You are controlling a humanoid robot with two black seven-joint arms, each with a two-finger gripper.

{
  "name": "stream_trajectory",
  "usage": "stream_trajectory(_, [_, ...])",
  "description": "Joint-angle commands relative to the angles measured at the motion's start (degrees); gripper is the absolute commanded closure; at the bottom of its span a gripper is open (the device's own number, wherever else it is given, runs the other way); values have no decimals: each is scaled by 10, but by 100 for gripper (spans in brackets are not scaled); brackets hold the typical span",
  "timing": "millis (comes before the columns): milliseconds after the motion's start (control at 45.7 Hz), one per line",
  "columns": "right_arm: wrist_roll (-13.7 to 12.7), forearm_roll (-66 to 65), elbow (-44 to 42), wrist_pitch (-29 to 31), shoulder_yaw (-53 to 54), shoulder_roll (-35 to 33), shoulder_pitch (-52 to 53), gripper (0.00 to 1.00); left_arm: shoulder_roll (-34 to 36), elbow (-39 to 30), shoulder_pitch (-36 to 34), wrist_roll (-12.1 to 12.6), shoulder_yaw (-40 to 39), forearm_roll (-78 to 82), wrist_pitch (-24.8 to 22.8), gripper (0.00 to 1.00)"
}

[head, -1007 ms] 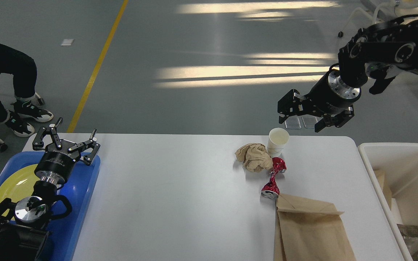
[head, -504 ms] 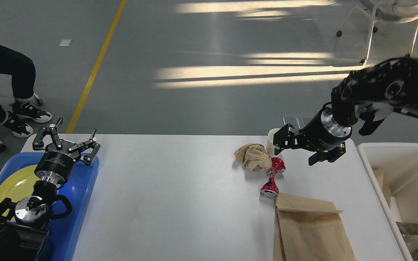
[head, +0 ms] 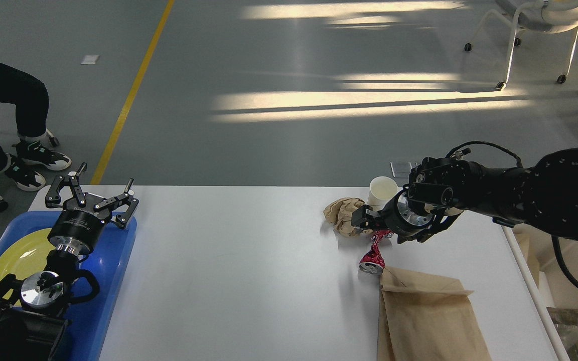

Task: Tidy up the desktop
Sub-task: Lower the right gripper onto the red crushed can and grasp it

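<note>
While the right claw [head: 369, 223], its spread unclear, reaches down over the crushed red can near the crumpled brown paper ball [head: 341, 214] beside the white paper cup [head: 382, 191] on the white desk [head: 239, 271], that light, soft wad looks graspable across its middle.

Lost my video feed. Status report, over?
Left gripper open above blue plastic tray. Right gripper coming down over crushed red can, state unclear. White desktop uncleared: crushed red can.

White desktop [head: 249, 271], blue tray [head: 113, 281], yellow plate [head: 15, 258], red crushed can [head: 375, 253], brown paper bag [head: 424, 321].
</note>
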Motion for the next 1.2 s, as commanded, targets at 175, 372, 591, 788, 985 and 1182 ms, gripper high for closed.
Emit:
stream_trajectory(175, [0,-7,-32,-46,-3,9,-51,1,0,0,0,0,0,0,0,4])
stream_trajectory(372, [1,-13,-58,-135,-15,39,-93,1,0,0,0,-1,0,0,1,4])
stream_trajectory(591, [3,-66,-60,-178,-13,40,-109,3,0,0,0,0,0,0,0,4])
stream_trajectory(788, [6,-71,-73,-179,-13,45,-125,14,0,0,0,0,0,0,0,4])
stream_trajectory(985, [7,-75,-74,-179,-10,45,-134,23,0,0,0,0,0,0,0,4])
stream_trajectory(1182, [7,-75,-71,-178,-10,41,-150,40,0,0,0,0,0,0,0,4])
